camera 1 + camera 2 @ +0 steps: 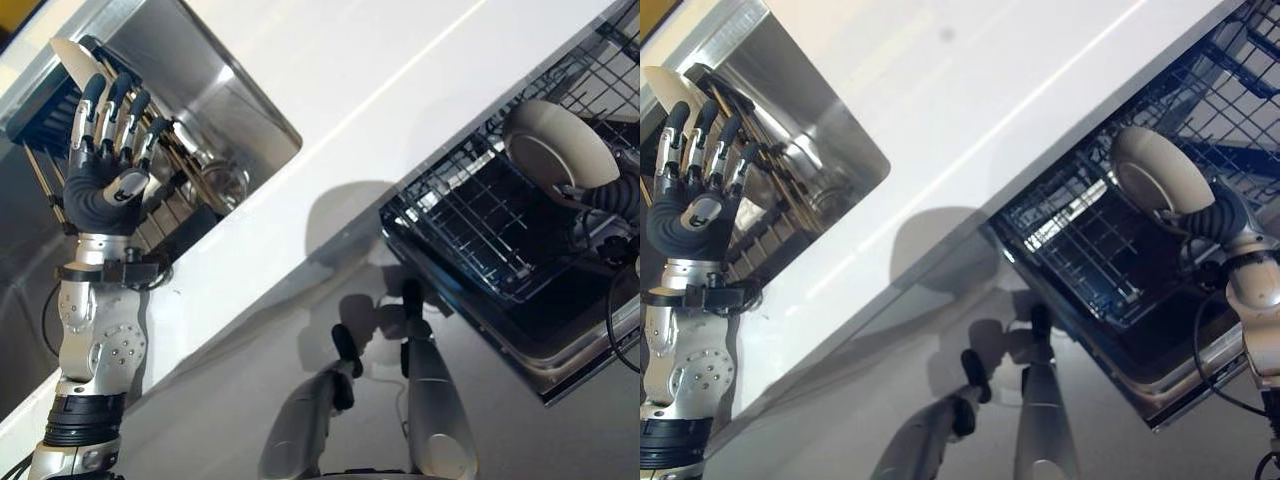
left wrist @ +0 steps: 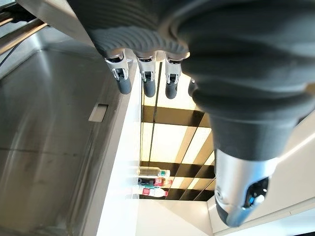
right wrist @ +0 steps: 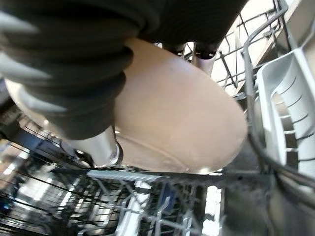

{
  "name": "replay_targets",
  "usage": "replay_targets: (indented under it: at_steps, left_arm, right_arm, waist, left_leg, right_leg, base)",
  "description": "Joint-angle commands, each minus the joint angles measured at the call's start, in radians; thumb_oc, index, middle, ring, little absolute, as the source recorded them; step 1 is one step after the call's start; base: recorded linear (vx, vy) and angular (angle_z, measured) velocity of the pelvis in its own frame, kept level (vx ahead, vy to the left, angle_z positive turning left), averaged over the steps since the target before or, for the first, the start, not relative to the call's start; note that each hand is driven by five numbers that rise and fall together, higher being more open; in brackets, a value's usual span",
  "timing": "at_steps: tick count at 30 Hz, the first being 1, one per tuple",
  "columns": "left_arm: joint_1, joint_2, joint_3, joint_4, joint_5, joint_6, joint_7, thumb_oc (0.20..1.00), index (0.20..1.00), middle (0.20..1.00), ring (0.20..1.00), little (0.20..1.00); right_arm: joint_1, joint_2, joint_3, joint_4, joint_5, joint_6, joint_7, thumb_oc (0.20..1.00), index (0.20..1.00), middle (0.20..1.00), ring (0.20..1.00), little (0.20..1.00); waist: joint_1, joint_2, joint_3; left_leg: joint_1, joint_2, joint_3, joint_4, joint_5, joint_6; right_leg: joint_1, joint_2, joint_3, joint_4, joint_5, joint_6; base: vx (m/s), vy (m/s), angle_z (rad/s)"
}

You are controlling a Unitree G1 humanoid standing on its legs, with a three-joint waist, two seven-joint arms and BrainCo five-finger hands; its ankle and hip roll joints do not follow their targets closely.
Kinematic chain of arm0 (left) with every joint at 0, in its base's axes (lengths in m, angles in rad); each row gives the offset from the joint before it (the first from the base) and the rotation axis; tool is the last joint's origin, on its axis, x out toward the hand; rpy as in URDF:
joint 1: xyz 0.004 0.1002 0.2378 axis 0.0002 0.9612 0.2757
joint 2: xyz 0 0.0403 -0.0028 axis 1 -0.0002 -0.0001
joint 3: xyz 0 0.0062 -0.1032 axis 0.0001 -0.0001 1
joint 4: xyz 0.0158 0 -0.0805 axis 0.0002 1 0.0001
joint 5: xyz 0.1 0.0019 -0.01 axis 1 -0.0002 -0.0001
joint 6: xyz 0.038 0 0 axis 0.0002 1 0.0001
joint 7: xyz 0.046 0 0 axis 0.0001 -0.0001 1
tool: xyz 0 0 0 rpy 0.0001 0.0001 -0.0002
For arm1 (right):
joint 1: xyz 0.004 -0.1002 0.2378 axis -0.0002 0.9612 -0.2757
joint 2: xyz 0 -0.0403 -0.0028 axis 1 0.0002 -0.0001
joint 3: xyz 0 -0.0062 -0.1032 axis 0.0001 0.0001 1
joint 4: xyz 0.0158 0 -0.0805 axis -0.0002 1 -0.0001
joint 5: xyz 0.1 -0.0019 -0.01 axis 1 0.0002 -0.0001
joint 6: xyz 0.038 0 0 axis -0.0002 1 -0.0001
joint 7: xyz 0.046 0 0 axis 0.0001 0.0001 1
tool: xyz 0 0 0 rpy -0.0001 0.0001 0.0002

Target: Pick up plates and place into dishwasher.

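Left eye view: a cream plate (image 1: 556,148) is being held over the dishwasher rack (image 1: 470,215) by the right hand (image 1: 612,198). The left hand (image 1: 105,150) is being kept spread, holding nothing, above the sink (image 1: 215,95) in the white worktop (image 1: 400,70).

Left wrist view: straight, empty fingers (image 2: 147,78) are being shown.

Right wrist view: the plate is being gripped at its rim. It is best being lowered edge-on between the tines.
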Motion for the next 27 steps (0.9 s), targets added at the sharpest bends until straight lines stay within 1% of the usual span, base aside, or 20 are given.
replay_targets:
  at_steps: [1, 4, 7, 11, 15, 20, 27]
  left_arm:
    - [0.047, 0.027, 0.034, 0.035, -0.045, -0.054, -0.024, 1.000, 1.000, 1.000, 1.000, 1.000]
    - [0.056, 0.025, 0.035, 0.041, -0.044, -0.062, -0.033, 1.000, 1.000, 1.000, 1.000, 1.000]
    - [0.061, 0.019, 0.037, 0.050, -0.044, -0.066, -0.042, 1.000, 1.000, 1.000, 1.000, 1.000]
    - [0.056, 0.002, 0.029, 0.058, -0.039, -0.067, -0.045, 1.000, 1.000, 1.000, 1.000, 1.000]
    - [0.051, -0.001, 0.023, 0.050, -0.024, -0.068, -0.041, 1.000, 1.000, 1.000, 1.000, 1.000]
    - [0.018, -0.003, 0.000, 0.050, -0.005, -0.071, -0.012, 1.000, 1.000, 1.000, 1.000, 1.000]
    - [-0.016, -0.009, -0.020, 0.048, 0.015, -0.062, 0.011, 1.000, 1.000, 1.000, 1.000, 1.000]
  right_arm:
    - [0.014, -0.018, -0.095, -0.117, 0.111, -0.133, 0.016, 0.200, 0.200, 0.200, 0.200, 0.200]
    - [0.033, -0.022, -0.130, -0.167, 0.156, -0.177, 0.019, 0.200, 0.200, 0.200, 0.200, 0.200]
    - [0.052, -0.014, -0.161, -0.204, 0.183, -0.189, 0.029, 0.200, 0.200, 0.200, 0.200, 0.200]
    - [0.065, -0.003, -0.162, -0.212, 0.174, -0.158, 0.048, 0.200, 0.200, 0.200, 0.200, 0.200]
    - [0.060, 0.030, -0.131, -0.191, 0.179, -0.140, 0.054, 0.200, 0.200, 0.200, 0.200, 0.200]
    - [0.009, 0.060, -0.056, -0.149, 0.142, -0.088, 0.060, 0.200, 0.200, 0.200, 0.200, 0.200]
    - [-0.052, 0.078, 0.022, -0.082, 0.108, -0.045, 0.063, 0.200, 0.200, 0.200, 0.200, 0.200]
  waist:
    - [0.001, -0.070, -0.031]
    - [-0.005, -0.079, -0.038]
    - [-0.010, -0.083, -0.047]
    - [-0.015, -0.080, -0.050]
    - [-0.011, -0.075, -0.036]
    - [-0.004, -0.061, -0.012]
    - [0.008, -0.050, 0.015]
  left_leg:
    - [-0.079, 0.007, -0.046, 0.030, -0.002, -0.019]
    - [-0.077, 0.011, -0.043, 0.034, -0.008, -0.018]
    - [-0.080, 0.013, -0.040, 0.038, -0.012, -0.018]
    - [-0.090, 0.012, -0.038, 0.044, -0.012, -0.018]
    - [-0.103, 0.011, -0.038, 0.050, -0.010, -0.013]
    - [-0.111, 0.005, -0.045, 0.041, 0.002, -0.014]
    - [-0.138, 0.000, -0.053, 0.050, 0.015, -0.017]
  right_leg:
    - [0.045, 0.010, -0.059, 0.085, -0.196, 0.036]
    - [0.049, 0.013, -0.057, 0.083, -0.198, 0.035]
    - [0.047, 0.015, -0.052, 0.083, -0.198, 0.036]
    - [0.038, 0.014, -0.044, 0.080, -0.194, 0.037]
    - [0.026, 0.011, -0.042, 0.082, -0.189, 0.039]
    - [0.019, 0.001, -0.054, 0.080, -0.182, 0.042]
    - [-0.001, -0.010, -0.064, 0.084, -0.175, 0.043]
  base:
    - [0.00, 0.000, 0.00]
    - [0.00, -0.004, -0.02]
    - [0.00, 0.000, 0.00]
    - [-0.01, 0.023, -0.03]
    - [0.00, 0.000, 0.00]
    - [-0.01, -0.002, 0.00]
    - [0.00, 0.000, 0.00]
